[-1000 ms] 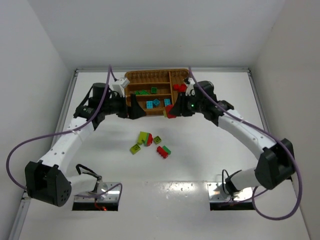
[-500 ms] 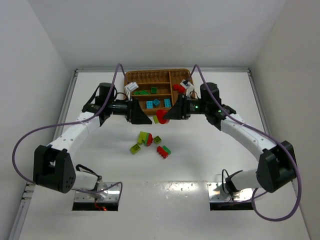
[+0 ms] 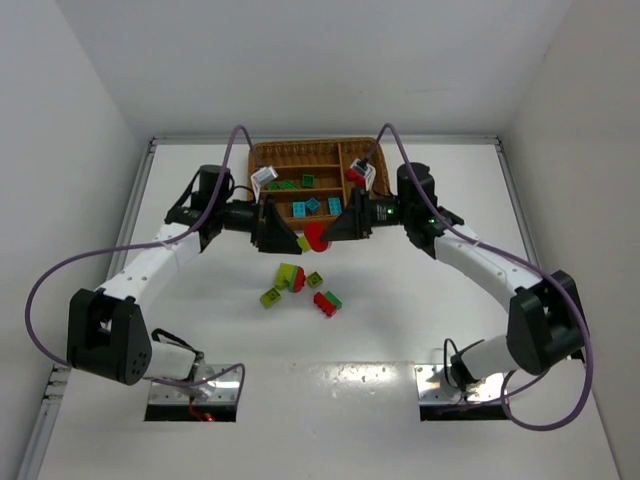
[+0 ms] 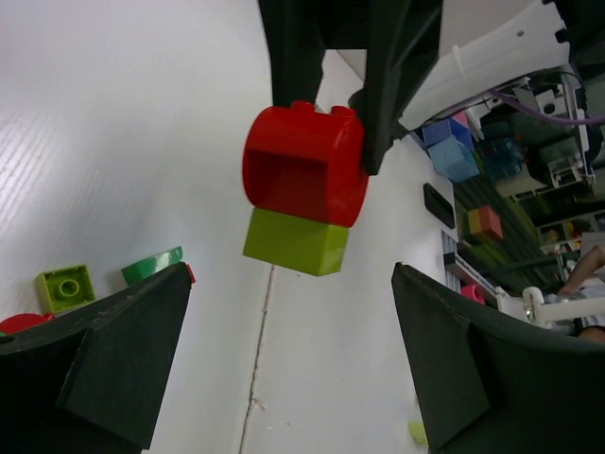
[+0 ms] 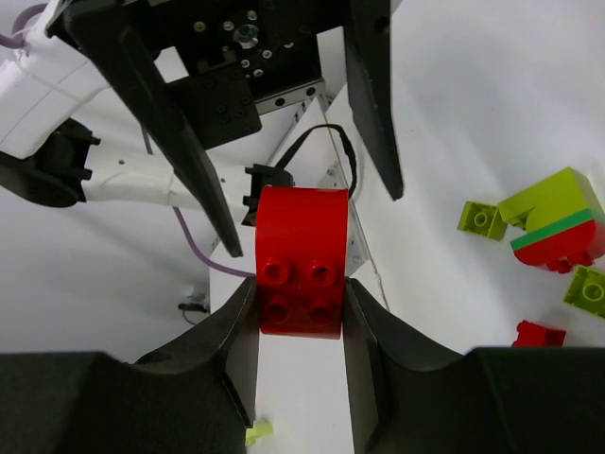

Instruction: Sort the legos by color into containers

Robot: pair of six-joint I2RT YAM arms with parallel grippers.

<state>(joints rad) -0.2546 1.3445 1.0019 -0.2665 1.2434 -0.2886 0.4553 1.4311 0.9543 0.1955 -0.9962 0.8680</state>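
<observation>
The right pincer [image 5: 301,305] clamps a red lego [image 5: 301,251]; the left pincer [image 4: 288,326] gapes released opposite.

Red brick [image 5: 301,274]: you're looking at smooth, glossy plastic.
Tray [image 3: 262,151]: you're seeing rough brown woven wicker.
Table [image 3: 420,300]: it's gleaming smooth and white near you.

One wicker tray [image 3: 300,145] was out there, with two arms [image 3: 150,265] over it. Cyan bricks [image 3: 314,205] came to three! Lime bricks [image 3: 270,296], four. Red bricks [image 3: 323,303], four in sight. Dark green bricks [image 3: 308,181] numbered at least three, tiny and hard to separate.
</observation>
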